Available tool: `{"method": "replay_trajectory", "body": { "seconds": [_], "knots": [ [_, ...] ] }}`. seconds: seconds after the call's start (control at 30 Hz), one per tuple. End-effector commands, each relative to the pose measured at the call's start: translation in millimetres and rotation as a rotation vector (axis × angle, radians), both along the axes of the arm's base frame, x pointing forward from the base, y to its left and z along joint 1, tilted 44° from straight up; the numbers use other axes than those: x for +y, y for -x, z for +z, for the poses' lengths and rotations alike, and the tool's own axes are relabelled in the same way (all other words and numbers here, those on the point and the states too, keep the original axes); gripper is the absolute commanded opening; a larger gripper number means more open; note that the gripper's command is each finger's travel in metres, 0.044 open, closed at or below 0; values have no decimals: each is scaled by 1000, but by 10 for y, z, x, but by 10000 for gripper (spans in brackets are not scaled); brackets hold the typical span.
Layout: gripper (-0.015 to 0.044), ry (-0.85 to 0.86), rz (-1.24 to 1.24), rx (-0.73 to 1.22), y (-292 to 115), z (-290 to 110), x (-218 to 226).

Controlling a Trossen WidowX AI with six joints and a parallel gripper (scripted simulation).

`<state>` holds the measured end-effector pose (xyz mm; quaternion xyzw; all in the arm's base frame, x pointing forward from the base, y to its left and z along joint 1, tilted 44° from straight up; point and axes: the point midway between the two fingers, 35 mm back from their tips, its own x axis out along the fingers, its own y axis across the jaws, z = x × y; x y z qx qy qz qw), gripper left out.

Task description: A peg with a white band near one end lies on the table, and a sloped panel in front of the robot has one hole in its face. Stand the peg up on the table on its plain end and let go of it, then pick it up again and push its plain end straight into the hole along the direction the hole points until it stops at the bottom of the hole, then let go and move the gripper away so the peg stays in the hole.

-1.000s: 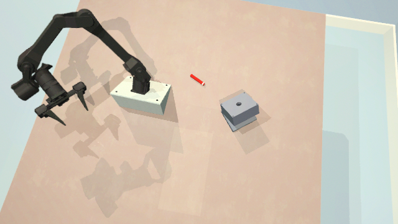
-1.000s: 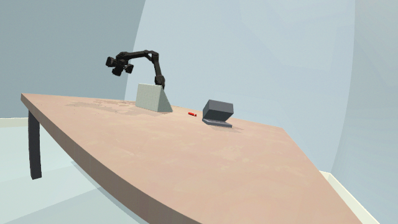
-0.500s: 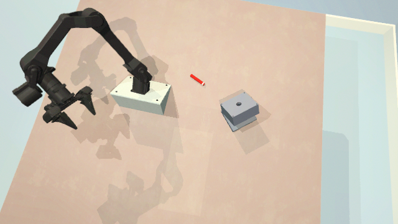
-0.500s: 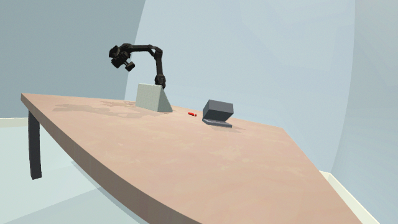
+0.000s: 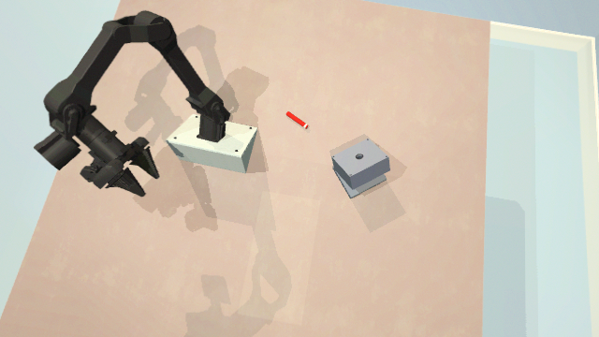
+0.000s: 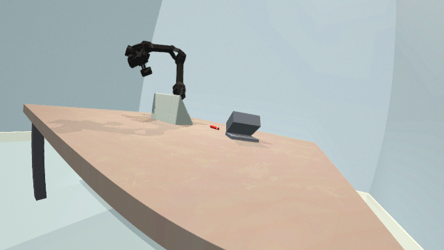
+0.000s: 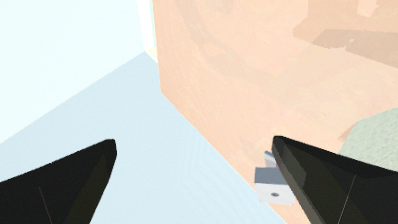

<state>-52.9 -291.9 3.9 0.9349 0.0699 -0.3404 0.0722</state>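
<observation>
The red peg (image 5: 296,119) (image 6: 214,127) lies flat on the table (image 5: 328,262) (image 6: 208,173), its white band at the end nearer the panel. The grey sloped panel (image 5: 367,169) (image 6: 243,122) stands to the peg's right, with one dark hole (image 5: 359,156) in its face. A small pale block (image 7: 272,189) with a dot, which looks like the panel, shows low in the wrist view beside the right finger. My gripper (image 5: 148,183) (image 6: 145,71) (image 7: 196,144) is open and empty. It hangs high in the air near the table's left edge, far from the peg.
The arm's white base block (image 5: 220,150) (image 6: 168,109) stands between my gripper and the peg. The table's edge and the pale floor beyond it (image 7: 125,100) fill the left of the wrist view. A white rim (image 5: 587,94) runs along the floor at far right.
</observation>
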Motion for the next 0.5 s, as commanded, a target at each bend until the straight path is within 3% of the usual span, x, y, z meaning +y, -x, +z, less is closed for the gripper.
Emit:
{"method": "replay_trajectory", "body": {
  "seconds": [0.0,0.47],
  "knots": [
    [440,66,93,-11,-152,20,-4],
    [440,344,477,-50,-714,131,-23]
  ]
}}
